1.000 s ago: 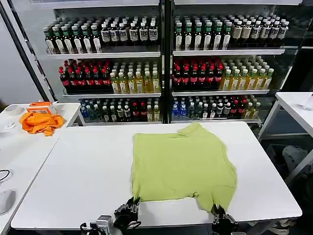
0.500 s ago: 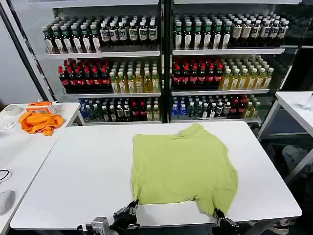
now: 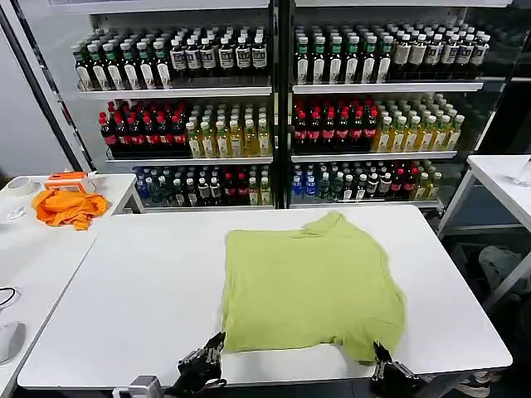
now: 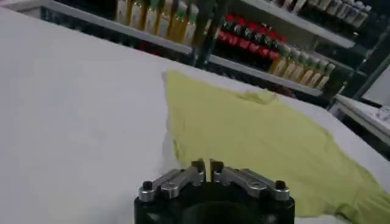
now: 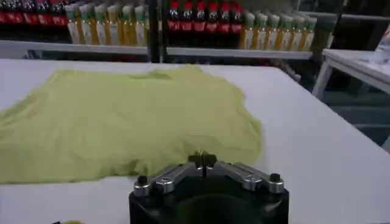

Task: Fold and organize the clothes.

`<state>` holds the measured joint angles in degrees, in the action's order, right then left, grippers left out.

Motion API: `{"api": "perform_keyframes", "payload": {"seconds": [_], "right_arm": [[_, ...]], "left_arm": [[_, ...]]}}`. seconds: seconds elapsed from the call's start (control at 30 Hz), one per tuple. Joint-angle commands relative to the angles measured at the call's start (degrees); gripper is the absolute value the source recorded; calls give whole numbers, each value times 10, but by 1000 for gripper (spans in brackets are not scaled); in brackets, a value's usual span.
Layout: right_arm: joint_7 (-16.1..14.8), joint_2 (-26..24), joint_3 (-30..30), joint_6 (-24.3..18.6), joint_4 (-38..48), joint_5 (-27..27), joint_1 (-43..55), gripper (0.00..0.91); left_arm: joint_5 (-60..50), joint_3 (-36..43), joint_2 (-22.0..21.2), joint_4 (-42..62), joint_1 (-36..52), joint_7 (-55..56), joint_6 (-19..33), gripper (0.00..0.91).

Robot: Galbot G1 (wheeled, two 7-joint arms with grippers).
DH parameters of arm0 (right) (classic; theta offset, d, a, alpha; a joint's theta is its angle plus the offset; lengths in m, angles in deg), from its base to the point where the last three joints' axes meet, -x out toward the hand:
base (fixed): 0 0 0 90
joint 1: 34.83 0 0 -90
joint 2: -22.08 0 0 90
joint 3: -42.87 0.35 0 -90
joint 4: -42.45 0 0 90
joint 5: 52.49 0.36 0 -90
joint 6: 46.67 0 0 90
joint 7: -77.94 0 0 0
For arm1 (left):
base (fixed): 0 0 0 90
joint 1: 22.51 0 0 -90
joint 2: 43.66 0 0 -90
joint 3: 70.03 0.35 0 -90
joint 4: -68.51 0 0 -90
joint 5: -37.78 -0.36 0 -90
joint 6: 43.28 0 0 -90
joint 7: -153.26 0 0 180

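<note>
left end effector (image 3: pixel 203 365) higher, leftward | right end effector (image 3: pixel 388 375) higher, off T-shirt (image 3: pixel 309 283)

The head view's bottom edge is cutting off my left gripper (image 3: pixel 202 371) and right gripper (image 3: pixel 390 377); the bottles' (image 3: pixel 207 133) labels are showing too small to read

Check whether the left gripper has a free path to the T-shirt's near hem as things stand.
Probably yes. The left gripper, shut, sits at the table's near edge just short of the T-shirt, with its fingertips right at the shirt's edge. The right gripper is off at the shirt's other corner.
</note>
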<state>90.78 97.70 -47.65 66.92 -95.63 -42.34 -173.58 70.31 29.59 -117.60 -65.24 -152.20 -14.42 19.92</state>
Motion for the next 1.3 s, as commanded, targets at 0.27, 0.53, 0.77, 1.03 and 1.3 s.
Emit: {"api": "perform_keyframes", "payload": {"seconds": [0.27,0.53,0.77,1.03,1.3], "right_arm": [[2,-15,7,-4,32,-6,15,0],[2,-12,-5,-6,44,-19,17,0],[2,-8,-3,-7,43,-21,15,0],[1,1,-6,-10,39,-29,8,0],[1,11,-8,-18,41,-36,6,0]], "left_arm": [[-24,10,-1,10,-8,1,7,534],[-132,63,-16,90,35,12,11,907],[-164,92,-23,119,50,9,12,907],[-177,102,-23,132,52,5,14,101],[-170,95,-16,126,49,-1,22,30]]}}
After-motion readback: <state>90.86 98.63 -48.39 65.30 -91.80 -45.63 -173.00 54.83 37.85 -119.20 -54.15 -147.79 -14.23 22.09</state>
